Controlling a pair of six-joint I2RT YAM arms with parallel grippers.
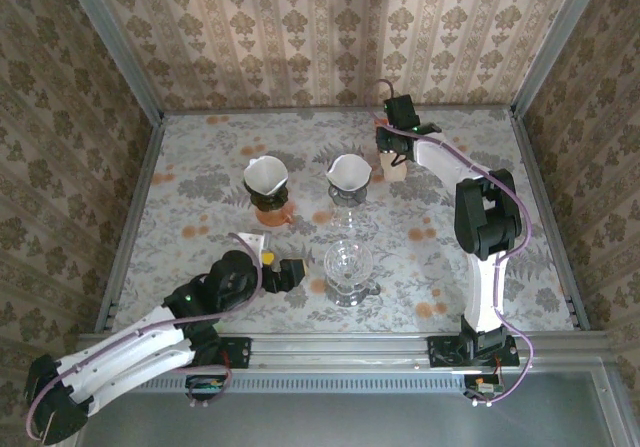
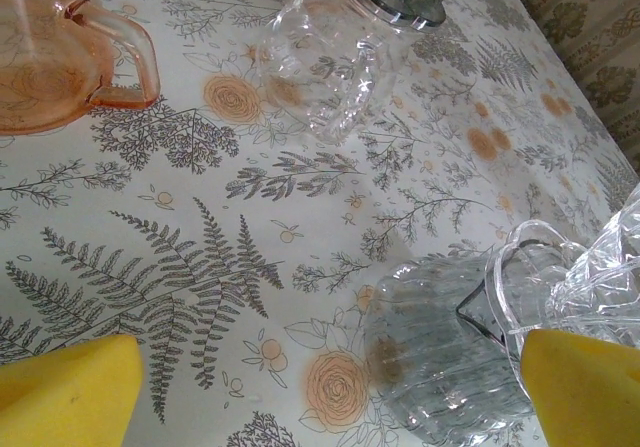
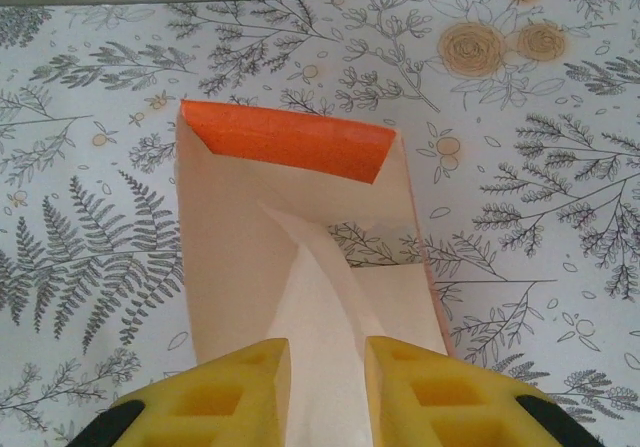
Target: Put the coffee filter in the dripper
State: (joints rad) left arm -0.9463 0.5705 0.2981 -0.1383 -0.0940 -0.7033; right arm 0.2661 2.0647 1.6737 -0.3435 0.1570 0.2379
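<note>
The right jaws are at the upper right of the overhead view, over a beige filter packet (image 3: pixel 230 247) that stands upright on the floral surface (image 1: pixel 200 167). In the right wrist view I see their yellow pads (image 3: pixel 250 387) narrowly apart at the bottom edge. A pale fold of the coffee filter (image 3: pixel 318 307) runs between them over the packet, whose orange-lined mouth (image 3: pixel 290 142) faces the top of the frame. I cannot tell whether the pads pinch the paper. The left jaws are spread wide and hold nothing; their pads (image 2: pixel 70 387) sit in the two bottom corners of the left wrist view. The clear glass dripper (image 1: pixel 348 265) stands at lower centre of the overhead view, just right of the left jaws and well apart from the packet. Above it in the frame stand an orange dripper (image 1: pixel 272 213) and a glass carafe (image 1: pixel 347 207), each topped with a white filter (image 1: pixel 266 174).
</note>
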